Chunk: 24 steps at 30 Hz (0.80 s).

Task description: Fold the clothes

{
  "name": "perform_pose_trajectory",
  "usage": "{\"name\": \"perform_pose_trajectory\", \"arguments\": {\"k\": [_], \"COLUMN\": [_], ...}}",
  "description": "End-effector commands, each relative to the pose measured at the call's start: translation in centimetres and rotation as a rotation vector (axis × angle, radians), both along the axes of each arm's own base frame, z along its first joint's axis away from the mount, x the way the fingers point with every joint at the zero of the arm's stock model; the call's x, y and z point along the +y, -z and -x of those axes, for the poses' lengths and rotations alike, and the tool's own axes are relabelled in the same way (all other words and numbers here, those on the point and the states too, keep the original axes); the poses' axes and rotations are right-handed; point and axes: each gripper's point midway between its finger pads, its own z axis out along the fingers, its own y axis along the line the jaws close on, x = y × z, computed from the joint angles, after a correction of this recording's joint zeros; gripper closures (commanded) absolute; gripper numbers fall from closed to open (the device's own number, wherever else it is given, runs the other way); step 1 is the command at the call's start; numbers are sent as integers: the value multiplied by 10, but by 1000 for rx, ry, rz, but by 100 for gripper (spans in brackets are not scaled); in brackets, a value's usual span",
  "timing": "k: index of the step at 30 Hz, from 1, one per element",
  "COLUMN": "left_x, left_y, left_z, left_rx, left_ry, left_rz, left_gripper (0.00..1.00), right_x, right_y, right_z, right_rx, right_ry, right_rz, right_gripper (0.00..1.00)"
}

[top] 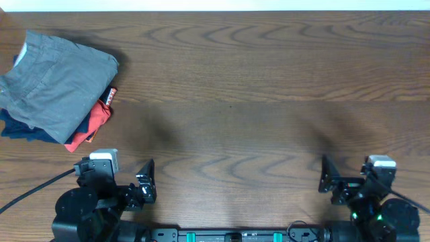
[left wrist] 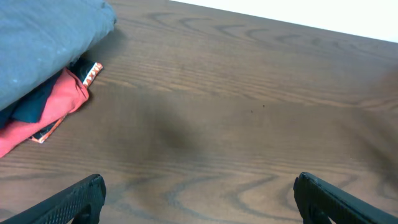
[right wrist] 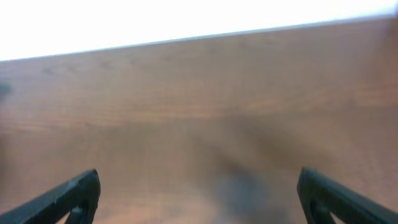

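showing whole only overhead, grey shorts [top: 57,84] atop the stack [top: 91,129]; both jaws parted, empty

left end effector [left wrist: 198,198], right end effector [right wrist: 199,194] black | wrist cameras [top: 103,160] grey | cable [top: 37,188] black

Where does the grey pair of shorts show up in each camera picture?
Overhead: grey shorts in the top left corner.
Left wrist: upper left corner.
Right wrist: not in it.
Shared landmark: the red-orange garment poking out beneath them, in the overhead and left wrist views.
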Motion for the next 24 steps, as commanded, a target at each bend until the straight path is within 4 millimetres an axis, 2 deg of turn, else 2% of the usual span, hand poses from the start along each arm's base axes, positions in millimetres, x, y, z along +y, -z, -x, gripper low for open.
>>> {"name": "perform_pose_trajectory", "arguments": {"k": [1, 7, 12, 16, 19, 22, 24], "left_x": [1, 1, 1, 1, 1, 1, 1], "left_y": [2, 2, 2, 2, 2, 2, 2], "left_z": [0, 0, 0, 0, 0, 0, 0], "left_rx": [5, 5, 5, 5, 5, 5, 5], "left_ry": [-10, -10, -10, -10, -10, -10, -10], "left_rz": [3, 3, 3, 3, 3, 3, 3], "left_gripper": [2, 2, 2, 2, 2, 2, 2], "right_x": [8, 19, 20, 20, 24, 35, 36], "right_y": [10, 17, 26, 35, 45, 63, 62], "right_z": [-9, -41, -57, -64, -64, -61, -61], "right_rx": [-82, -231, -331, -389, -364, -303, -310], "right_ry": [-57, -101, -102, -102, -131, -212, -219], "right_rz": [47, 38, 55, 62, 109, 179, 180], "right_gripper": [1, 1, 1, 1, 1, 1, 1]}}
